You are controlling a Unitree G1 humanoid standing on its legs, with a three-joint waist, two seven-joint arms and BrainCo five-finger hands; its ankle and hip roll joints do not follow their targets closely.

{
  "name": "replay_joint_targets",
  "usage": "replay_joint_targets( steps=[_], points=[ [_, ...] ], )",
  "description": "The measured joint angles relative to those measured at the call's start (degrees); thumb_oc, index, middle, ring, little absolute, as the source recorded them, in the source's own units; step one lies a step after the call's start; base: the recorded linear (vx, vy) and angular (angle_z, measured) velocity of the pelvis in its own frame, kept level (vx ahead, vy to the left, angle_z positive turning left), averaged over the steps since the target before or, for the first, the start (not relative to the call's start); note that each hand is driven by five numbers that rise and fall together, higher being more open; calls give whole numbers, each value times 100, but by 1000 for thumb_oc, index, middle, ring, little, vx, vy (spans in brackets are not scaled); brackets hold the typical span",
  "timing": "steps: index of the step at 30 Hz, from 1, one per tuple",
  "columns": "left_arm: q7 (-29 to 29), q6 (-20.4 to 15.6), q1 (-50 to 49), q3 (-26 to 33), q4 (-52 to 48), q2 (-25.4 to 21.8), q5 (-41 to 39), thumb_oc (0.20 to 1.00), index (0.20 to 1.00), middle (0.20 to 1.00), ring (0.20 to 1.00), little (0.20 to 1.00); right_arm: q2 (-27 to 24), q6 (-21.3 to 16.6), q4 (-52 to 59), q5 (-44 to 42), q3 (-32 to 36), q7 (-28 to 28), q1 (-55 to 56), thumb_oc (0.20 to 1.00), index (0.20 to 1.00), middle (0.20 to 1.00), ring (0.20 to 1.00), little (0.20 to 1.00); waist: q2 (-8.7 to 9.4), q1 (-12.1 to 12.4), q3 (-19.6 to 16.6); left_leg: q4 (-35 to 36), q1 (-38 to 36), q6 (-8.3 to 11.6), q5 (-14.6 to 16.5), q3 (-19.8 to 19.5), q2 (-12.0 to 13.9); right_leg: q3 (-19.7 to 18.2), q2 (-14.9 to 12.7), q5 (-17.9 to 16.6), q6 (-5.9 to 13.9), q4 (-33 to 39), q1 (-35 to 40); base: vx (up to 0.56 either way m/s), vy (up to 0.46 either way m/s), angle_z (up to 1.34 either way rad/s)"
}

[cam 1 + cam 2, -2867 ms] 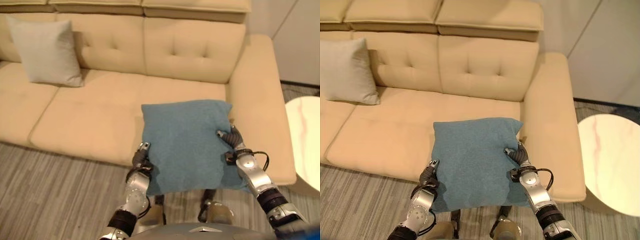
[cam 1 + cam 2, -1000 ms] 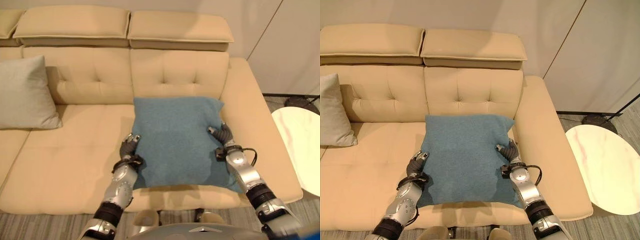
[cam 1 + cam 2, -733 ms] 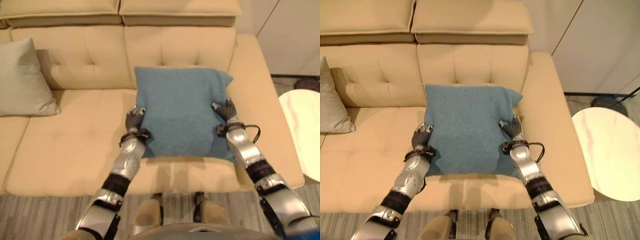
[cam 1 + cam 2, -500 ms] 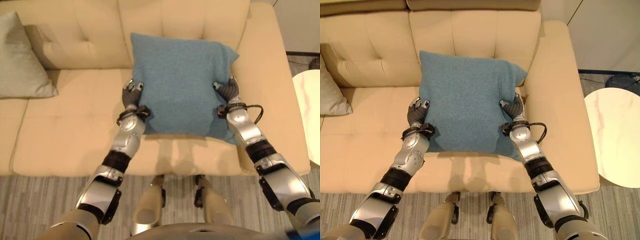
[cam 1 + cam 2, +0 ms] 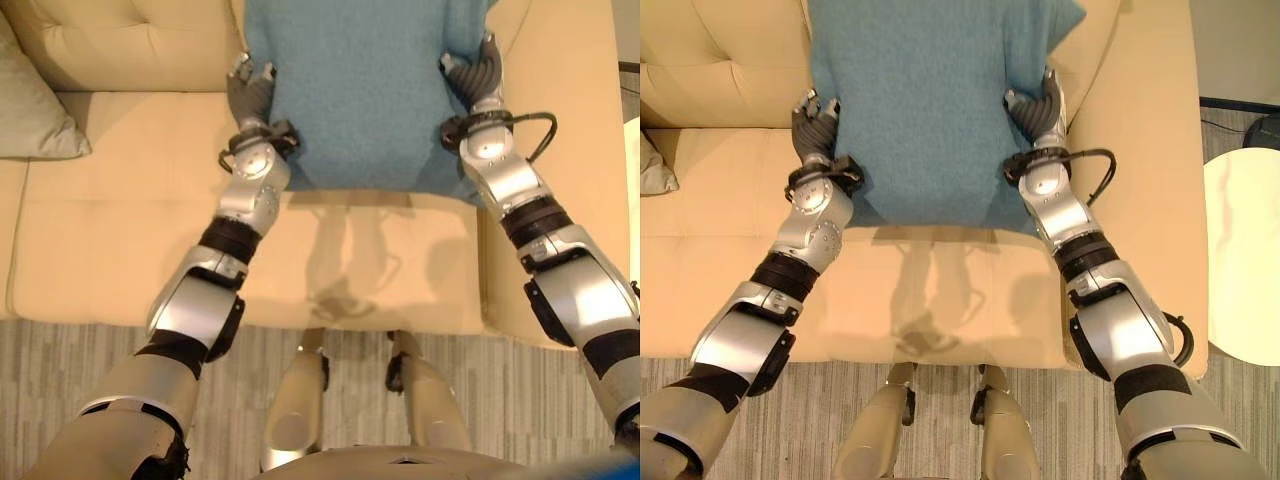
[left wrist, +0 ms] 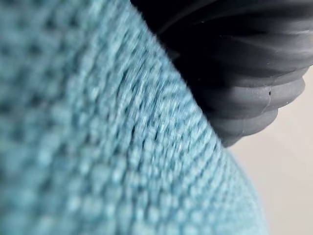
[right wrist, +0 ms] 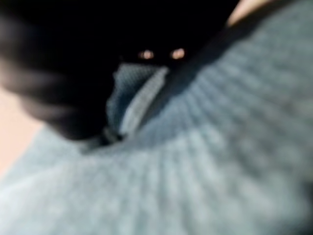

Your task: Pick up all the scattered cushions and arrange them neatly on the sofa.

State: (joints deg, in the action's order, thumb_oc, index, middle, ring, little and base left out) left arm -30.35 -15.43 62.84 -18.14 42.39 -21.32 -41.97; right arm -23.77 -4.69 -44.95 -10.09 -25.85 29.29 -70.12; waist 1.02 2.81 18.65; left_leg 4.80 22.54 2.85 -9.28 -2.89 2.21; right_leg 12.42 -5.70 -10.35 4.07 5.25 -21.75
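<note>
Both hands grip one blue cushion [image 5: 365, 95] by its side edges, arms stretched out over the sofa seat [image 5: 120, 240]. Left hand [image 5: 250, 95] has its silver-tipped fingers curled round the cushion's left edge, with the thumb on the front face, so it is clamped on the fabric. Right hand [image 5: 478, 78] does the same on the opposite edge, its thumb on the front of the cushion and its fingers round the right side. In the left wrist view the dark ribbed cover [image 6: 244, 63] lies right against the blue knit, and in the right wrist view the cloth bunches up against the dark hand [image 7: 73, 73].

Between the two hands the cushion hangs upright, its lower edge just below the wrists and just above the seat; whether it touches the seat cannot be told. Its upper part runs out of view past the fingertips. Beyond the hands, behind the cushion, rises the tufted backrest [image 5: 130, 45] of the beige sofa. To the right of the right hand lies the sofa's broad armrest [image 5: 1150, 130], and further right, well apart, a pale round table [image 5: 1245, 255] stands on the floor. Far to the left of the left hand, a grey cushion [image 5: 35, 110] leans in the corner where seat meets backrest.
</note>
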Motion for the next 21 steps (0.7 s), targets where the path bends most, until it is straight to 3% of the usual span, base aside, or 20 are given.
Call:
replay_joint_targets(
  steps=[4, 7, 11, 16, 17, 19, 21],
  points=[
    [-120, -169, 414, -21, 155, -5, 141, 200, 200, 200, 200, 200, -100, -149, -71, 5, -43, 254, -329, 200, 200, 200, 200, 200, 20, 26, -12, -21, 313, 35, -60, -107, 1, 69, 7, -2, -2, 0, -254, 18, -23, 15],
    [-196, -164, 1075, -146, 1023, -47, 301, 200, 200, 200, 200, 200, -156, -207, -464, 23, -508, 362, -931, 200, 200, 200, 200, 200, 46, 13, -28, -127, 855, 61, -110, -136, -10, 75, 5, -49, -22, -2, -712, 28, -20, 7],
    [-204, -25, 2168, -678, 2025, -358, 315, 200, 200, 200, 200, 200, -399, -210, -1132, 21, -1379, 344, -1924, 200, 200, 200, 200, 200, 90, 22, -18, -195, 1820, 122, -303, -221, 1, 45, 21, -219, -16, -4, -1642, 19, -3, 2],
    [-155, 171, 2720, -1146, 2331, -567, 415, 200, 200, 200, 200, 200, -483, -250, -1301, 20, -1517, 299, -2141, 200, 200, 200, 200, 200, 165, 4, 99, -194, 2224, 151, -403, -224, 6, 4, 22, -299, -46, -6, -2057, 5, 12, -2],
    [-124, 197, 2720, -1203, 2347, -550, 463, 1000, 1000, 1000, 1000, 1000, -478, -250, -1363, -18, -1535, 219, -2140, 1000, 1000, 1000, 1000, 1000, 159, -13, 159, -197, 2225, 149, -405, -234, -2, 0, 11, -297, -43, -10, -2070, 25, 77, 0],
    [153, 352, 3191, -1654, 3211, -474, 424, 1000, 1000, 1000, 1000, 1000, -394, -249, -2368, -347, -2060, -62, -2586, 1000, 1000, 1000, 1000, 1000, 170, -3, 102, -278, 2434, 265, -534, -264, -41, 11, -44, -331, 18, -48, -2232, 26, 60, 4],
    [312, 471, 3573, -1643, 2980, -567, 350, 1000, 1000, 1000, 1000, 1000, -653, -60, -2196, -562, -2037, -369, -2889, 1000, 1000, 1000, 1000, 1000, 171, 50, 102, -314, 2739, 277, -544, -291, -28, -30, -22, -338, 9, -150, -2580, 34, 33, -3]
  ],
)
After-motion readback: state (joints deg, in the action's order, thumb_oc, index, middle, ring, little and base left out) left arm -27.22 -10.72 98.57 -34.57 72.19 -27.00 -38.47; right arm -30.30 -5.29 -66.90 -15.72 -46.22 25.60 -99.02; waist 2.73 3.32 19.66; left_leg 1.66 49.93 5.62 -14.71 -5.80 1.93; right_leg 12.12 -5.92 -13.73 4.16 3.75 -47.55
